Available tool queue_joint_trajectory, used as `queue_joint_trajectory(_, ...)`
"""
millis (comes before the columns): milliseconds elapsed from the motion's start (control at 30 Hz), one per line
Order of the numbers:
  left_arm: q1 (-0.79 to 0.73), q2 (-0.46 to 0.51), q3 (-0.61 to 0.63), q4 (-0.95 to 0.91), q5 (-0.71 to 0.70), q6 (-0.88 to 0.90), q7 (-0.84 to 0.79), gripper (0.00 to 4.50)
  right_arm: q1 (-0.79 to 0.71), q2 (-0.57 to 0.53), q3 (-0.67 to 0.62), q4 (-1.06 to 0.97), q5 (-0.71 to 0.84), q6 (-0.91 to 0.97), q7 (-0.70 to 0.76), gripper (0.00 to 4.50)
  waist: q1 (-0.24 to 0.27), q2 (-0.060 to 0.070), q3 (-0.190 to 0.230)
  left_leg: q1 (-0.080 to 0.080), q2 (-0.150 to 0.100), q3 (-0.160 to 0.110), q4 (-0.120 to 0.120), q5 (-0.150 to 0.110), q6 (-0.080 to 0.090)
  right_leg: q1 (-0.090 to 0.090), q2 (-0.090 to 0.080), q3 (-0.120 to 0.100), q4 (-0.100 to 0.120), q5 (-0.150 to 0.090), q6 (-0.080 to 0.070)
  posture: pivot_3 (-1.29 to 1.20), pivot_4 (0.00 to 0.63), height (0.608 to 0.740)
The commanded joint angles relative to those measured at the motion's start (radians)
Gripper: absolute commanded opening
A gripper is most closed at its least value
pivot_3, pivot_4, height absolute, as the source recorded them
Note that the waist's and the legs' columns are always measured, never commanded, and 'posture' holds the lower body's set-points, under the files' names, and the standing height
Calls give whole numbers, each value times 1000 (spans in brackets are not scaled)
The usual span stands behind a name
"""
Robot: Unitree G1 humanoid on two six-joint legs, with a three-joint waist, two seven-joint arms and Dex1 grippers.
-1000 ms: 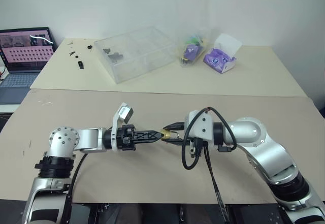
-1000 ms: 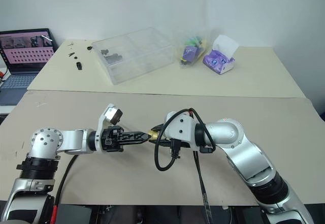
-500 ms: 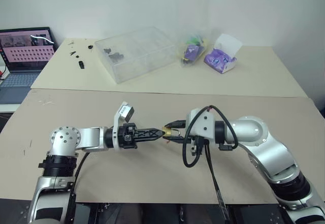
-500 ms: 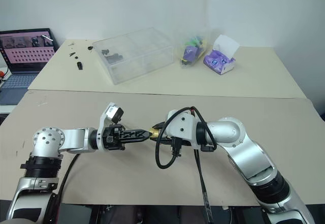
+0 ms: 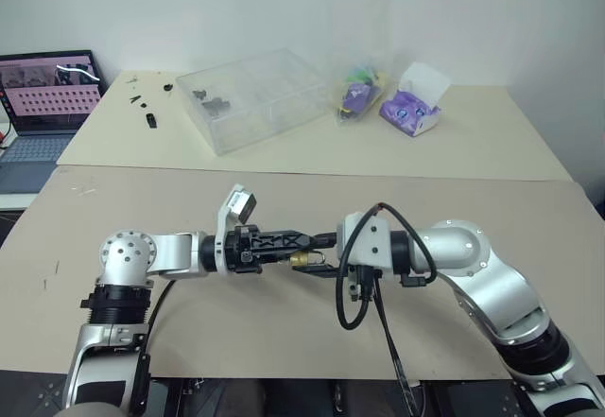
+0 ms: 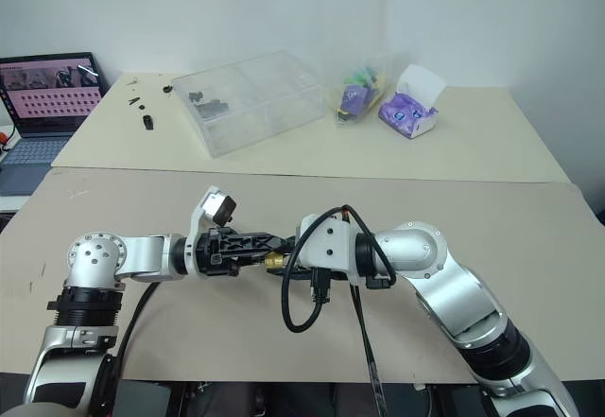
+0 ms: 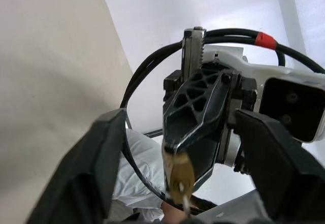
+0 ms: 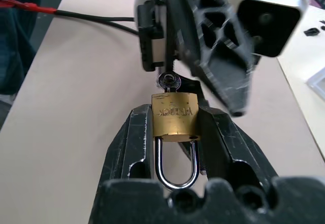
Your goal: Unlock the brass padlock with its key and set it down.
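Between my right jaws (image 8: 175, 132), clenched on its flanks, the brass padlock (image 8: 174, 117) feels rigid, slick; left jaws (image 7: 183, 168) released around the key (image 8: 169, 81).

padlock (image 8: 174, 117) between right gripper (image 8: 175, 132) fingers | key (image 8: 168, 81) in padlock | left gripper (image 5: 301, 240) left of it

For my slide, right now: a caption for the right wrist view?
Right gripper clamps the brass padlock, key seated in its end, left gripper open just beyond.
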State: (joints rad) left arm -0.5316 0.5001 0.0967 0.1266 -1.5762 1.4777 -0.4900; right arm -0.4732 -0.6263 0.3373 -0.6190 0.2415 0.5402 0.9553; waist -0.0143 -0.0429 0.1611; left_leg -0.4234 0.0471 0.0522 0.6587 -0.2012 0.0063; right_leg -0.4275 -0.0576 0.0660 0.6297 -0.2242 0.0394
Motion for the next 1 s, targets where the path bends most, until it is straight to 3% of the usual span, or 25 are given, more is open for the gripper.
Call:
queue_joint_trajectory(33, -7, 17, 13, -24, -34, 23, -16, 4181, -19, 0, -19, -34, 12, -26, 0, 900, 0, 0, 0, 0, 0, 0, 0, 0, 0, 0, 0, 0, 0, 0, 0, 0, 150, 740)
queue_joint_trajectory(100, -3, 26, 13, -31, -40, 34, -24, 3888, -19, 0, -19, -33, 12, -26, 0, 900, -1, 0, 0, 0, 0, 0, 0, 0, 0, 0, 0, 0, 0, 0, 0, 0, 150, 740)
queue_joint_trajectory(233, 7, 49, 12, -46, -51, 53, -41, 2337, -20, 1, -19, -27, 10, -30, 1, 900, -1, 0, 0, 0, 0, 0, 0, 0, 0, 0, 0, 0, 0, 0, 0, 0, 150, 740)
queue_joint_trajectory(833, 47, 70, 5, -47, -34, 45, -58, 2337, -23, 1, -19, -23, 8, -32, -3, 900, 0, 0, 0, 0, 0, 0, 0, 0, 0, -1, 0, 0, 0, -4, -7, 0, 150, 740)
queue_joint_trajectory(867, 50, 70, 6, -45, -32, 44, -57, 1923, -23, 1, -19, -24, 8, -31, -3, 900, -1, 0, 0, 0, 0, 0, 0, 0, 0, -1, 0, 0, 0, -4, -7, 0, 150, 740)
queue_joint_trajectory(933, 52, 71, 7, -43, -27, 43, -61, 1539, -22, 1, -19, -25, 8, -30, -4, 900, -1, 0, 0, 0, 0, 0, 0, 0, 0, -1, 0, 0, 0, -4, -7, 0, 150, 740)
queue_joint_trajectory(1000, 54, 72, 9, -41, -22, 43, -67, 772, -22, 0, -20, -26, 9, -29, -4, 900, -1, 0, 0, 0, 0, 0, 0, 0, 0, -1, 0, 0, 0, -4, -7, 0, 150, 740)
